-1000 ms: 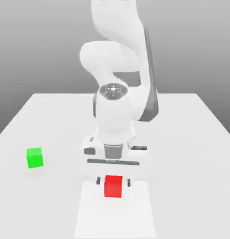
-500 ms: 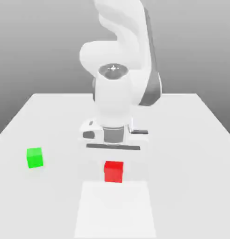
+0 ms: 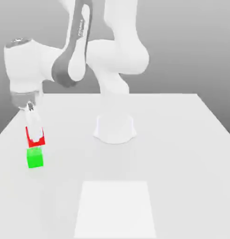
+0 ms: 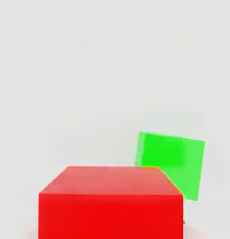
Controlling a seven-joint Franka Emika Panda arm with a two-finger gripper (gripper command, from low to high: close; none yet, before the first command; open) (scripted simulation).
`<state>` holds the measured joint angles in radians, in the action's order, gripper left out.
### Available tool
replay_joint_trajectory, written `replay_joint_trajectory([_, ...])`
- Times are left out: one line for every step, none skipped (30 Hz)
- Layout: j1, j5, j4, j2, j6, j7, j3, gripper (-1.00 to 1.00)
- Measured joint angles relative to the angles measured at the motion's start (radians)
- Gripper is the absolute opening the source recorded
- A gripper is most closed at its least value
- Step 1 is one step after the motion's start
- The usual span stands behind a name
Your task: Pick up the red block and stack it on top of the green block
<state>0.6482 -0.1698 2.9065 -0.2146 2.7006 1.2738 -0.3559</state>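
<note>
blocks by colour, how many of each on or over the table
red block: 1, held in the gripper just above the green one
green block: 1, resting on the table
total: 2

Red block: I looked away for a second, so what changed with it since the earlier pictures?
The hand closed on the red block, lifted it off the table and carried it to the exterior view's left; it now hangs just above the green block. The green block stayed in place.
</note>
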Motion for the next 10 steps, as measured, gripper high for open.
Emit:
replay_joint_trajectory([-0.002, 0.014, -0.001, 0.027, 0.026, -0.006, -0.009, -1.0])
replay_joint_trajectory([-0.009, 0.033, -0.002, 0.058, 0.055, -0.018, -0.015, -1.0])
replay_joint_trajectory([-0.017, 0.058, -0.003, 0.091, 0.087, -0.034, -0.021, -1.0])
replay_joint_trajectory([-0.026, 0.088, -0.004, 0.127, 0.12, -0.054, -0.023, -1.0])
replay_joint_trajectory([-0.036, 0.124, -0.005, 0.163, 0.153, -0.08, -0.021, -1.0])
replay_joint_trajectory([-0.038, 0.168, -0.006, 0.2, 0.187, -0.11, -0.013, -1.0])
replay_joint_trajectory([-0.037, 0.212, -0.007, 0.232, 0.216, -0.14, 0.002, 1.0])
replay_joint_trajectory([-0.044, 0.212, -0.007, 0.232, 0.216, -0.14, 0.002, 1.0])
replay_joint_trajectory([-0.045, 0.212, -0.007, 0.232, 0.216, -0.14, 0.002, 1.0])
replay_joint_trajectory([-0.046, 0.212, -0.007, 0.232, 0.216, -0.14, 0.002, 1.0])
